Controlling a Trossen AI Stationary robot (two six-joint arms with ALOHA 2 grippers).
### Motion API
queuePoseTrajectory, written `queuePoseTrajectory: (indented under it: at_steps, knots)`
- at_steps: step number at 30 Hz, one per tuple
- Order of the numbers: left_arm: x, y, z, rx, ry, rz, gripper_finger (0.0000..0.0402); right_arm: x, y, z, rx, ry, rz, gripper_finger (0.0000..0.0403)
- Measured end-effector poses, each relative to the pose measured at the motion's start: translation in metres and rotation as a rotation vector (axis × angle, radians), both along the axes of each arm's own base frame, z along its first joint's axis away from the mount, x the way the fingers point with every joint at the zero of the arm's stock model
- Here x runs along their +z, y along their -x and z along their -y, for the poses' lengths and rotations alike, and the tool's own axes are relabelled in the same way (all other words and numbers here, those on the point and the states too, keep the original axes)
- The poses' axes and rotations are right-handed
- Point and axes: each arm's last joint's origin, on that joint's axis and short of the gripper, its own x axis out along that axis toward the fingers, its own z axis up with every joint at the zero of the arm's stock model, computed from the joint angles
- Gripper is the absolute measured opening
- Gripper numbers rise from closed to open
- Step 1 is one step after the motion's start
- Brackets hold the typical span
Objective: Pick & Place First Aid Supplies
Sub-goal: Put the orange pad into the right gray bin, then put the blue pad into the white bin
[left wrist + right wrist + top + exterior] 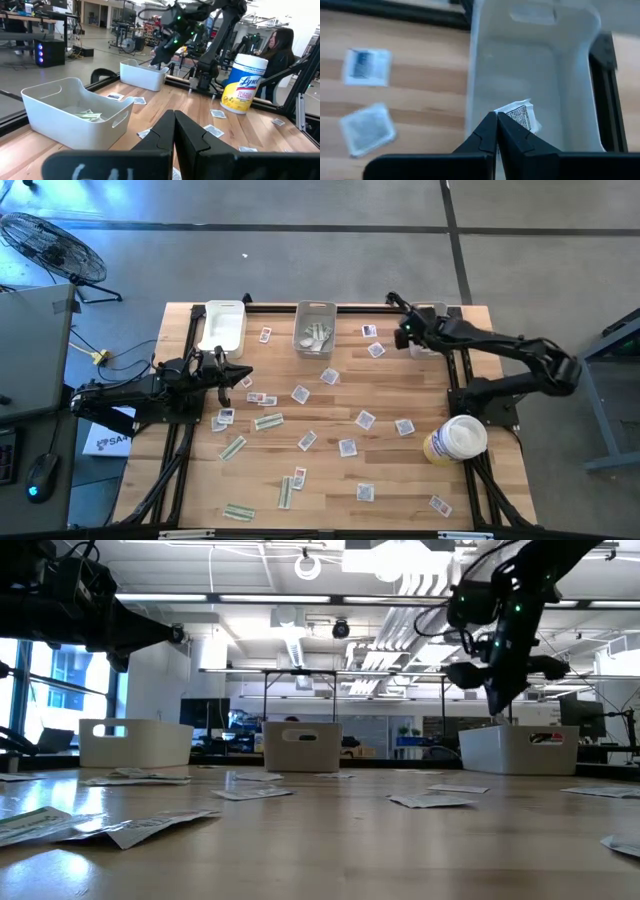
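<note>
The right gripper [496, 120], clenched on a white packet [520, 114], is hovering over the empty right bin [540, 65]; the left gripper [174, 120] is waiting clenched beside the middle bin [55, 107] holding packets.

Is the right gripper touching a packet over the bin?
Touching. The right wrist view shows the right gripper shut, with a white packet pinched at its fingertips, held above the bin.

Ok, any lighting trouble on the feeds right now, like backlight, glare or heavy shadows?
Low view: bright ceiling lights behind turn the right end effector into a dark silhouette. High view: even light, only soft shadows. Right wrist view: evenly lit, the held packet shows clearly over the white bin.
</note>
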Motion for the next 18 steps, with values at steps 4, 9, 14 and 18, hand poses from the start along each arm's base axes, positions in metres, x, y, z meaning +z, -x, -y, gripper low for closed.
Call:
queuePoseTrajectory:
  at_steps: [4, 9, 14, 18]
  knots:
    - [0.0, 0.0, 0.0, 0.0, 0.0, -0.001, 0.0001, -0.013, 0.012, 0.003, -0.044, -0.065, 0.002, 0.0018]
    - [0.0, 0.0, 0.0, 0.0, 0.0, -0.001, 0.0001, -0.021, 0.02, 0.005, -0.006, -0.167, 0.012, 0.0063]
    - [0.0, 0.0, 0.0, 0.0, 0.0, 0.0, 0.0001, 0.002, 0.02, 0.008, 0.049, -0.167, -0.051, 0.0116]
    - [0.0, 0.0, 0.0, -0.001, 0.0, 0.0, 0.0001, 0.031, 0.012, 0.001, 0.137, -0.127, -0.068, 0.0135]
